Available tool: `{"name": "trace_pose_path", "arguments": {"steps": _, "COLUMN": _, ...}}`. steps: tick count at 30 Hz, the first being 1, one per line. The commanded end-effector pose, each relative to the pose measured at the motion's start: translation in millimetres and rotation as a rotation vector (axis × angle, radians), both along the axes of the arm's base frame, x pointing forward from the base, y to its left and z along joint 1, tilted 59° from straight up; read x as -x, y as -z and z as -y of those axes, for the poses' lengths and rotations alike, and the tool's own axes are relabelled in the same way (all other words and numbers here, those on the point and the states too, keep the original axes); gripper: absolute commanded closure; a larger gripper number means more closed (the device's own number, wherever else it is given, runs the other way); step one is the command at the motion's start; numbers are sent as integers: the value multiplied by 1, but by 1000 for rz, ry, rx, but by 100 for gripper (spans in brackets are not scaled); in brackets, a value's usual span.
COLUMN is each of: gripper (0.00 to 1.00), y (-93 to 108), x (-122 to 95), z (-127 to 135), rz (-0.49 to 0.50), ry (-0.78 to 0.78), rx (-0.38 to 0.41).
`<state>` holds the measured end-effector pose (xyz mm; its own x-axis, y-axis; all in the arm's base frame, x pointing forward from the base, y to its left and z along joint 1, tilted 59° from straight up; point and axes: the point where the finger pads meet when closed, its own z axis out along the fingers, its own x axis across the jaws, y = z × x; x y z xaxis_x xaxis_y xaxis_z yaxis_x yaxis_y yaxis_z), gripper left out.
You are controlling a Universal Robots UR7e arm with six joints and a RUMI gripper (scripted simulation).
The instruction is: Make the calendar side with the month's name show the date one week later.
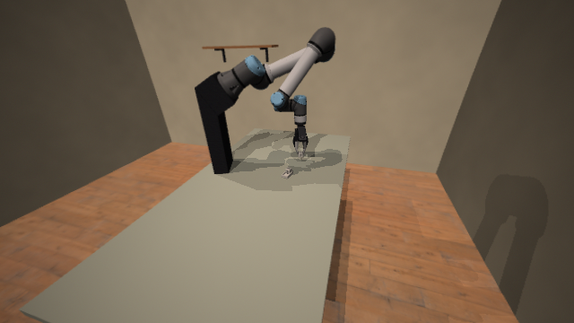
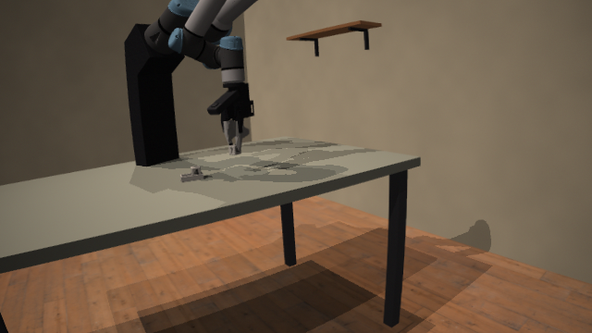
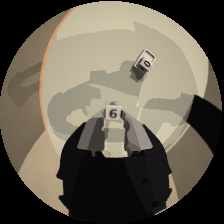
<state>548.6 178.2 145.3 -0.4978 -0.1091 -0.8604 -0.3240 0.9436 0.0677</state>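
My gripper [image 3: 112,110] is shut on a small white cube [image 3: 113,113] whose upper face reads as a 6 in the wrist view. The gripper also shows in the top view [image 1: 301,153] and in the exterior view [image 2: 234,147], pointing down with the cube just above the table top. The calendar tray [image 3: 144,63] lies on the table beyond the held cube, with the other cube in it showing a 0 on top. The tray also shows in the top view [image 1: 287,172] and in the exterior view [image 2: 194,175]. The month's name cannot be read.
The black arm pedestal [image 1: 215,130] stands at the table's far left. The table's right edge [image 1: 341,197] runs close to the gripper. A wall shelf [image 1: 239,47] hangs high behind.
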Motion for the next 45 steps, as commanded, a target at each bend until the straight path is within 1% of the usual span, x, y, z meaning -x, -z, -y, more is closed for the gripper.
{"name": "trace_pose_path", "arguments": {"steps": 1, "gripper": 90, "y": -10, "x": 17, "z": 7, "rz": -5, "ry": -3, "rx": 0}}
{"name": "trace_pose_path", "arguments": {"steps": 10, "gripper": 90, "y": -16, "x": 27, "z": 11, "rz": -5, "ry": -3, "rx": 0}}
{"name": "trace_pose_path", "arguments": {"steps": 32, "gripper": 90, "y": -17, "x": 27, "z": 11, "rz": -2, "ry": -6, "rx": 3}}
{"name": "trace_pose_path", "arguments": {"steps": 45, "gripper": 90, "y": -17, "x": 26, "z": 11, "rz": 11, "ry": -28, "rx": 38}}
